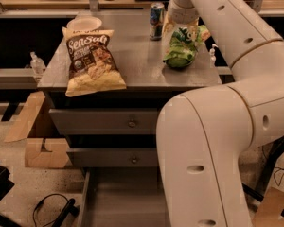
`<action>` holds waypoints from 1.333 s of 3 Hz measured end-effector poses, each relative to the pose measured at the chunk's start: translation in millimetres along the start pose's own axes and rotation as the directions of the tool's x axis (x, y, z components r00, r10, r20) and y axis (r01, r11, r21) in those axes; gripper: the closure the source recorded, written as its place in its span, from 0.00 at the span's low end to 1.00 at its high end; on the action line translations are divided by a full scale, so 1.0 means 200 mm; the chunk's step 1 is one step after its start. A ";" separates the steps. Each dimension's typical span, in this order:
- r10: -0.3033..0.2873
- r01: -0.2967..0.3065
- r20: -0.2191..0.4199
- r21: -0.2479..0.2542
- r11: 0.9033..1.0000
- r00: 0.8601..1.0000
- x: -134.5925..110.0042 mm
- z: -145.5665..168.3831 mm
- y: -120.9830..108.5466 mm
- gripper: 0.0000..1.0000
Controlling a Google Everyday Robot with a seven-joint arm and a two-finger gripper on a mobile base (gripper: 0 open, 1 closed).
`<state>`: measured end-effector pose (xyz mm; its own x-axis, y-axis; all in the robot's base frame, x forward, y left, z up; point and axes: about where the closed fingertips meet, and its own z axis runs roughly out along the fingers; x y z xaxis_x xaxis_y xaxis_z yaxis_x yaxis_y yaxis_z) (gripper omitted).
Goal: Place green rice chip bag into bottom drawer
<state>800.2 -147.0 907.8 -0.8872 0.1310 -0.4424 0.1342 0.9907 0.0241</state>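
Observation:
The green rice chip bag lies on the grey cabinet top, near its right rear corner. My gripper hangs from the white arm right over the bag's upper end, at or touching its top. The arm's wrist hides the gripper's upper part. The bottom drawer is pulled out at the foot of the cabinet, its flat grey floor bare. My arm's big white link covers the drawer's right side.
A large yellow-and-brown chip bag lies on the left of the top, with a white bowl behind it. A drink can stands just left of my gripper. Two knobbed drawers are shut. Cardboard and cables lie on the floor at left.

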 end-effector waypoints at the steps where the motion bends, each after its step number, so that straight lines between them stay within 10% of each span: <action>1: 0.000 0.000 -0.005 0.001 1.000 1.000 0.01 0.02 0.00 0.37; 3: -0.002 0.002 -0.008 0.001 1.000 1.000 0.01 0.06 0.00 0.00; 4: -0.002 0.002 -0.008 0.001 1.000 1.000 0.01 0.06 0.00 0.00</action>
<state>803.9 -146.2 896.4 -0.8909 0.1294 -0.4353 0.1332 0.9908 0.0220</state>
